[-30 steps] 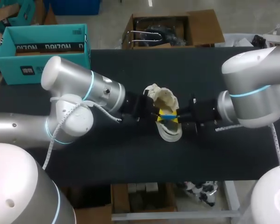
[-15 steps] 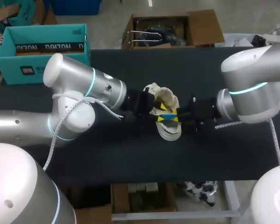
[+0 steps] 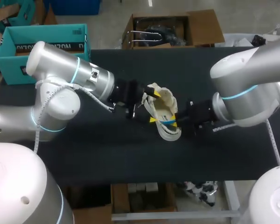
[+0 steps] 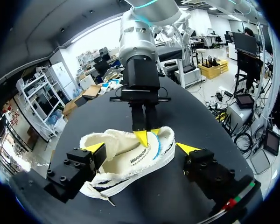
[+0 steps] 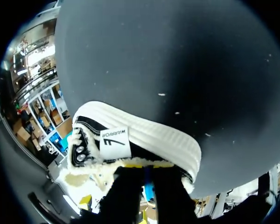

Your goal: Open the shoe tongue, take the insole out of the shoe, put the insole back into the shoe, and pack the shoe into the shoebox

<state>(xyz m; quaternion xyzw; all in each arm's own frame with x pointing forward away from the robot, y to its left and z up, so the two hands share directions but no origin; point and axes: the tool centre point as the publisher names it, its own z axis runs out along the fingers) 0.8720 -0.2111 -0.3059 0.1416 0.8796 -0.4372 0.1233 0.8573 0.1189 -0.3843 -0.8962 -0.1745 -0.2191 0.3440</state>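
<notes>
- The left gripper [image 3: 155, 106] is spread wide. It has one yellow tip over the shoe's opening and the other just beside the shoe, and it holds nothing.
- From its own wrist camera, the left gripper [image 4: 141, 148] has one tip right at one end of the shoe [image 4: 126, 161]. The other tip is over the shoe's fleecy opening.
- The right gripper [image 3: 176, 122] comes in from the opposite side. Its fingers are pinched almost together on the shoe's side wall.
- In the left wrist view the right gripper [image 4: 147, 135] bites down over the fleecy rim, and a blue strip [image 4: 155, 147] runs along the inside wall just below it.
- In the right wrist view the same blue strip [image 5: 148, 186] shows in the narrow gap between the dark fingers [image 5: 126, 186]. I cannot tell whether it is the insole's edge.
- The shoe is cream with black stripes and a woolly lining. It sits about mid-table, upright with its opening facing up.
- A lace end [image 4: 107, 199] trails onto the black table [image 3: 130, 158] beside it.
- The teal shoebox [image 3: 9, 56] sits open at the far left corner of the table, well apart from the shoe and behind the left arm.
</notes>
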